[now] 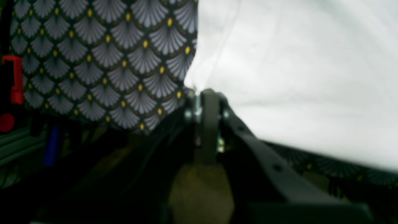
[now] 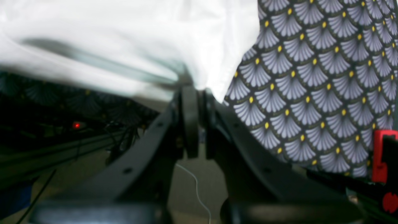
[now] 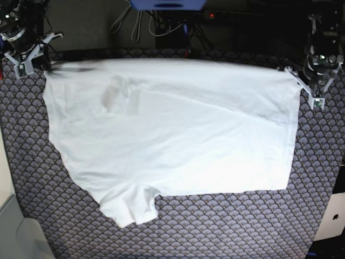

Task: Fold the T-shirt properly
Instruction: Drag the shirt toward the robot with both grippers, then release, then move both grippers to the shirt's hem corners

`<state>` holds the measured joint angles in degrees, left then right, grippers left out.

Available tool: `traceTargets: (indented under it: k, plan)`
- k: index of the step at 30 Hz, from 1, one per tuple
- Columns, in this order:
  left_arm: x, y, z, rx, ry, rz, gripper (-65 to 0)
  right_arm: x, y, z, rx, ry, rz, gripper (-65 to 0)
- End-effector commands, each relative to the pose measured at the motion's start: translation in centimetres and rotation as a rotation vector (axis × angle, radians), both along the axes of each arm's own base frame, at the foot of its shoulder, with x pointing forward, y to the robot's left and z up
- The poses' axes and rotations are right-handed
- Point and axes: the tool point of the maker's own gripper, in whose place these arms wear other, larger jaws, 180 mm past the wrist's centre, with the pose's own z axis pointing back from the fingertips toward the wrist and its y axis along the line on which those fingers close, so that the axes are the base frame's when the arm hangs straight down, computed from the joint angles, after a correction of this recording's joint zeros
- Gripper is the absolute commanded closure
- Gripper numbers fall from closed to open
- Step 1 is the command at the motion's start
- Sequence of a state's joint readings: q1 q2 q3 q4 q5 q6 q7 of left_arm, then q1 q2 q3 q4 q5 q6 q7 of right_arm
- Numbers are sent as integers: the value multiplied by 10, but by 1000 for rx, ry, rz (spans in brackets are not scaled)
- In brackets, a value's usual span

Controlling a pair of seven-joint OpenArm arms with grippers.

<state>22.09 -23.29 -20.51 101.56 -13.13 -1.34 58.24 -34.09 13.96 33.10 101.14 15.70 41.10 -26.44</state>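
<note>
The white T-shirt (image 3: pixel 172 135) lies spread and wrinkled over the table in the base view, with a sleeve (image 3: pixel 132 208) sticking out at the near edge. At the far right corner of the shirt, my left gripper (image 3: pixel 294 74) is shut on the cloth. In the left wrist view its jaws (image 1: pixel 205 93) pinch the edge of the shirt (image 1: pixel 295 68) and lift it. My right gripper (image 3: pixel 44 63) is shut on the far left corner. The right wrist view shows its tips (image 2: pixel 196 88) closed on raised white fabric (image 2: pixel 124 37).
A dark cloth with a grey fan pattern and yellow dots (image 3: pixel 215 226) covers the table. Cables and a blue object (image 3: pixel 167 4) lie beyond the far edge. Red clamp parts (image 1: pixel 14 81) (image 2: pixel 381 155) sit at the table sides. A white device (image 3: pixel 331 216) is at the right.
</note>
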Motion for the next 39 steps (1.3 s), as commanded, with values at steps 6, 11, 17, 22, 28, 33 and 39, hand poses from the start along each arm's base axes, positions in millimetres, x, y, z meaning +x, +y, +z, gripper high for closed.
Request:
traceTargets:
  k: [6, 11, 17, 22, 28, 33, 39]
  plan:
    - [-2, 12, 7, 47, -1, -2, -87, -5, -8, 5, -24, 0, -7, 0]
    - [-8, 11, 5, 50, 13, -8, -392, -13, -12, 3, -42, 30, 11, -123]
    - [-8, 5, 4, 46, 28, -84, -512, -16, -14, 5, -47, 31, 7, -265]
    - [-8, 3, 4, 44, 31, -97, -512, -22, -22, 7, -60, 35, -13, -265]
    - [-7, 18, 12, 56, 6, -55, -512, -23, -46, 19, -106, 14, -67, -265]
    - [-3, 43, 32, 88, -53, 16, -512, -13, -68, 37, -159, -30, -89, -267]
    - [22, 53, 70, 125, -175, 37, -512, 11, -77, 56, -192, -102, -84, -269]
